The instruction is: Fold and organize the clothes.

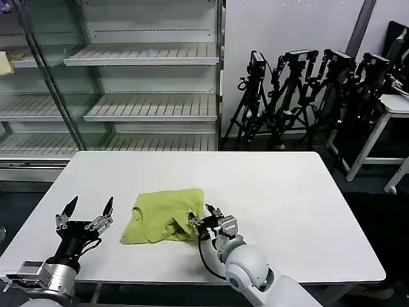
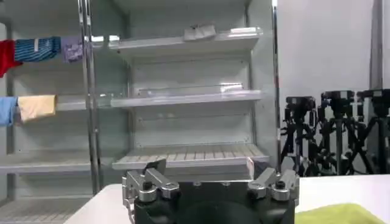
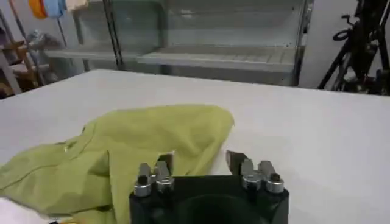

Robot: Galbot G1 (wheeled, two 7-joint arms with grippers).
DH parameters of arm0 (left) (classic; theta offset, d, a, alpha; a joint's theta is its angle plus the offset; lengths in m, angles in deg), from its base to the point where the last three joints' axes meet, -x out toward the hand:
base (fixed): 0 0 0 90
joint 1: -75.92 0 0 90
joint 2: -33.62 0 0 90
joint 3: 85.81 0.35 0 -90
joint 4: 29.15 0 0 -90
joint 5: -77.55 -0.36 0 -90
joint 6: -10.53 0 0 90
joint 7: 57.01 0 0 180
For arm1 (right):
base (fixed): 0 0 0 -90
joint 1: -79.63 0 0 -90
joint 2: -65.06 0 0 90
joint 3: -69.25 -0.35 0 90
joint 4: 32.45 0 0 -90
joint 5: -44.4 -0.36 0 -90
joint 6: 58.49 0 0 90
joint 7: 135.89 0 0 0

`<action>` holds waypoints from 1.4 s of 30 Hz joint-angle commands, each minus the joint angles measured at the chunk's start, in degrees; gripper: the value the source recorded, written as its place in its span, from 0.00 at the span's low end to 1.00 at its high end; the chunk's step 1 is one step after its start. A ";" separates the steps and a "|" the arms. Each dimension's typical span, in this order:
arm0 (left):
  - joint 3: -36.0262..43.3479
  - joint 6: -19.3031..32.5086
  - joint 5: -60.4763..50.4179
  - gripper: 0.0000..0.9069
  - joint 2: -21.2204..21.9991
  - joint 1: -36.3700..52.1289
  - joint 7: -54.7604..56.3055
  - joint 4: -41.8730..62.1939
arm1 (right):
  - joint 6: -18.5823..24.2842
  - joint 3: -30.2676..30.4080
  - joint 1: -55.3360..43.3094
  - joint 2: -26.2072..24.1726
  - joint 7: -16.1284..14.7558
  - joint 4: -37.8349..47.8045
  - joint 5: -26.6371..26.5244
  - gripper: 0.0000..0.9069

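Empty wire shelving behind glass doors fills the upper left of the head view; black tripods crowd the upper right. The white table spans the lower half. A crumpled lime T-shirt lies left of centre near its front edge. The right gripper sits at the shirt's right edge, fingers parted. The left gripper hovers lower left, spread open.

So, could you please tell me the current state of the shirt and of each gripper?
T-shirt: loosely folded into a rumpled bundle, lying on the white table.
Left gripper: fingers open, beside the shirt, apart from it.
Right gripper: fingers open, at the shirt's edge, gripping nothing.
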 commanded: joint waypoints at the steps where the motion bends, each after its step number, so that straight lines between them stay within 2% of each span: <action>1: 0.19 0.08 -0.17 1.00 -0.04 -0.18 0.04 -0.07 | -0.55 -0.40 3.37 -0.83 0.91 -1.48 -4.86 0.43; 2: 0.27 0.07 -0.16 1.00 -0.02 -0.18 0.04 -0.08 | -0.51 -0.57 3.67 -0.94 0.87 -1.69 -5.24 0.36; 3: 0.36 0.06 -0.18 1.00 -0.02 -0.17 0.05 -0.08 | -0.48 -0.69 3.85 -1.05 0.88 -1.84 -5.48 0.32; 4: 0.46 0.04 -0.18 1.00 -0.01 -0.17 0.06 -0.09 | -0.40 -0.85 3.99 -1.16 0.81 -1.95 -5.55 0.22; 5: 0.59 0.06 -0.18 1.00 0.00 -0.16 0.06 -0.13 | -0.21 -1.01 4.10 -1.29 0.67 -2.05 -5.69 0.17; 6: 0.65 0.06 -0.20 1.00 0.00 -0.14 0.05 -0.14 | -0.08 -1.18 4.18 -1.40 0.59 -2.10 -5.78 0.17; 8: 0.86 0.05 -0.20 1.00 -0.01 -0.10 0.06 -0.13 | 0.28 -1.56 4.31 -1.60 0.42 -2.14 -5.83 0.08; 12: 1.23 0.01 -0.20 1.00 -0.07 0.20 0.06 -0.02 | 0.49 -2.47 4.42 -1.81 -0.10 -1.87 -5.66 0.03; 19: 1.87 -0.09 -0.19 1.00 -0.18 0.56 0.05 0.05 | 0.19 -2.97 4.66 -2.00 -1.32 -1.21 -3.28 0.04; 20: 1.88 -0.08 -0.17 1.00 -0.22 0.60 0.05 0.06 | 0.17 -2.90 4.71 -2.04 -1.58 -1.19 -2.76 0.11; 22: 1.87 -0.07 -0.11 1.00 -0.37 0.63 0.02 0.06 | 0.38 -2.80 4.88 -2.11 -2.52 -1.40 -0.23 1.00; 26: 1.84 -0.05 -0.05 1.00 -0.57 0.67 -0.03 0.12 | 4.44 -2.80 5.84 -2.24 -3.59 -1.98 5.03 1.00; 28: 1.71 -0.04 0.07 1.00 -0.70 0.68 -0.05 0.11 | 9.15 -2.78 6.61 -2.40 -3.57 -1.99 9.23 1.00; 29: 1.58 -0.01 0.16 1.00 -0.76 0.67 -0.06 0.11 | 13.08 -2.95 7.25 -2.50 -3.31 -2.09 12.08 1.00; 34: 1.07 0.10 0.48 1.00 -0.88 0.66 -0.07 0.04 | 22.26 -5.66 9.77 -3.18 -2.36 -3.92 24.41 1.00; 38: 0.92 0.17 0.64 1.00 -0.60 0.64 -0.05 -0.30 | 23.44 -10.09 12.93 -4.32 -0.61 -7.84 28.96 1.00; 42: 0.68 0.21 0.83 1.00 -0.80 0.79 -0.17 -0.36 | 21.41 -14.77 17.60 -4.84 1.90 -12.52 31.76 1.00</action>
